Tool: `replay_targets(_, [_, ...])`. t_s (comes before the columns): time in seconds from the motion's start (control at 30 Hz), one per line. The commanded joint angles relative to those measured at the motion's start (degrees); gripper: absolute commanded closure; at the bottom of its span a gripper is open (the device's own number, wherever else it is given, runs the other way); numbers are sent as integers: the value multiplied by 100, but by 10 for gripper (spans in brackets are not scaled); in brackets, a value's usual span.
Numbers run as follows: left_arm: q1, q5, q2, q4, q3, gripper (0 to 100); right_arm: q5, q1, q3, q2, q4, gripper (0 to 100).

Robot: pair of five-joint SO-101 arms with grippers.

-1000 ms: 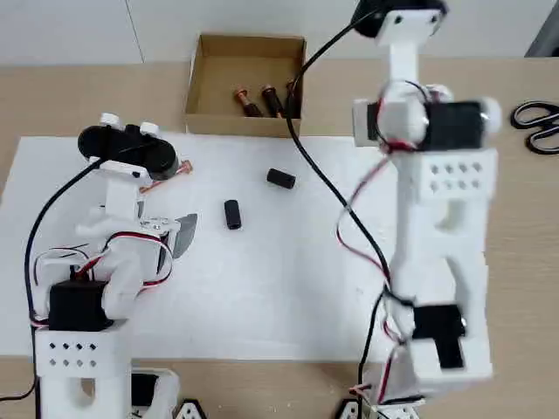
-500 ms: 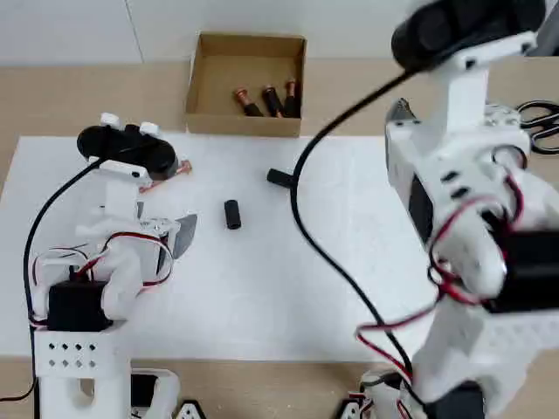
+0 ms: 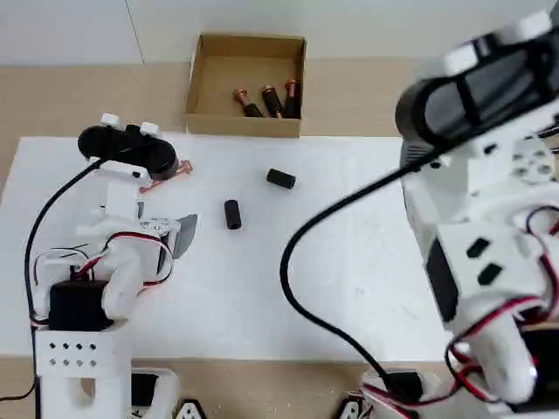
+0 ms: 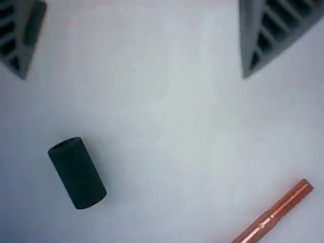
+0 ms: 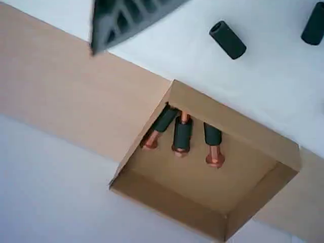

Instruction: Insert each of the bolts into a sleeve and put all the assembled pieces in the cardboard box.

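The left gripper (image 4: 134, 76) hung released over the left part of the white sheet (image 3: 288, 288), its two grey fingers (image 4: 263, 35) spread wide with nothing between them. Below it lay one black sleeve (image 4: 77, 173) on its side and, apart from it, a bare copper bolt (image 4: 276, 215), the two not touching. From above, that bolt (image 3: 166, 177) lay at the far left of the sheet, partly under the left arm's (image 3: 113, 253) wrist camera, and the sleeve (image 3: 231, 214) lay just to the right of the arm. A second sleeve (image 3: 280, 179) lay farther off and to the right, nearer the cardboard box (image 3: 203, 83). The box stood on the wooden table (image 3: 87, 87) just beyond the sheet's far edge, with three assembled pieces (image 5: 181, 135) lying side by side inside it. The right arm (image 3: 489, 218) stood high at the right, and whether the right gripper (image 5: 109, 30) was released or clenched could not be told.
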Motion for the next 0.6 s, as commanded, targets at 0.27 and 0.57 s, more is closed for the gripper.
replay_targets(0.27, [0, -18, -79, 18, -57, 745, 44, -4, -176, -145, 4, 815])
replay_targets(0.57, [0, -18, -79, 18, -40, 745, -1196, -330, 369, -154, 31, 815])
